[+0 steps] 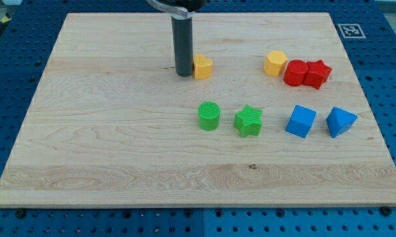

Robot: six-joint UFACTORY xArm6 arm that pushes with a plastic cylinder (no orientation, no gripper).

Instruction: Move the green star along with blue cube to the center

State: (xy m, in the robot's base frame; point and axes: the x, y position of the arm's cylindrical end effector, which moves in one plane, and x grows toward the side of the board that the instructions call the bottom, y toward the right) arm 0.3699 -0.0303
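The green star (248,121) lies a little right of the board's middle, with a green cylinder (209,116) just to its left. The blue cube (300,122) lies further to the view's right, apart from the star. A blue triangular block (340,122) sits right of the cube. My tip (183,73) stands in the upper middle of the board, touching the left side of a small yellow block (202,66). It is well above and left of the green star and far from the blue cube.
A yellow hexagonal block (275,63), a red cylinder (295,72) and a red star (317,74) cluster at the upper right. The wooden board (105,145) lies on a blue perforated table.
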